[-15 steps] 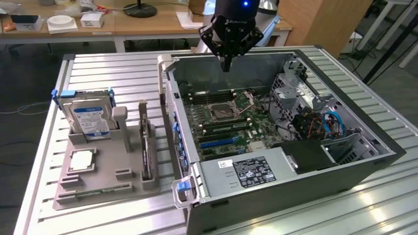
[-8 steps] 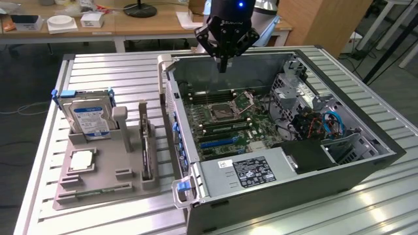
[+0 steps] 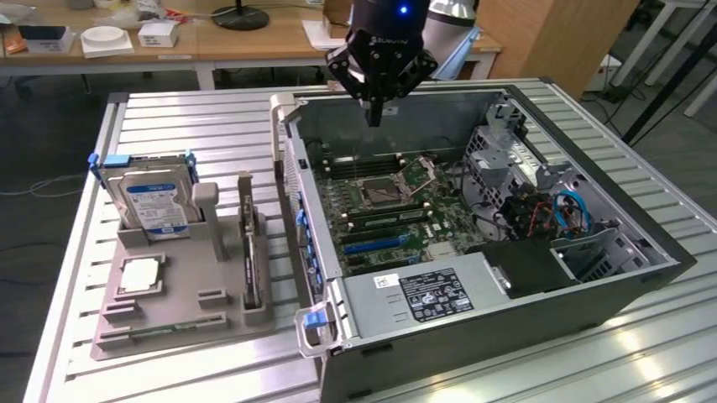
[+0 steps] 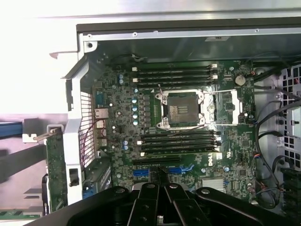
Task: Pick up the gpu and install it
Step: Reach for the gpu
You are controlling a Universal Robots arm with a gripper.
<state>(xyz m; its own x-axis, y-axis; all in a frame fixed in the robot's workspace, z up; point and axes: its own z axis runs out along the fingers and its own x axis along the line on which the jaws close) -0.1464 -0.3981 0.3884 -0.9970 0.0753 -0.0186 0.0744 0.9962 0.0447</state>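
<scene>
Tabletop [image 3: 168, 117]: noted fingers [image 3: 377, 113] pressed together, empty, over open case [image 3: 538, 323]; best spread and squared to gpu [image 3: 248, 252] standing edge-up in grey holder [image 3: 191, 281] before gripping

Slim gpu [image 3: 248, 252], standing edgewise, in gray holder [image 3: 180, 312]

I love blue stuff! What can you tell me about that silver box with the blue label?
The hard drive is a flat silver metal box with a blue-and-white label. It leans back in a slot of the gray tray, to the exterior view's left of the open computer. Nothing grips it.
</scene>
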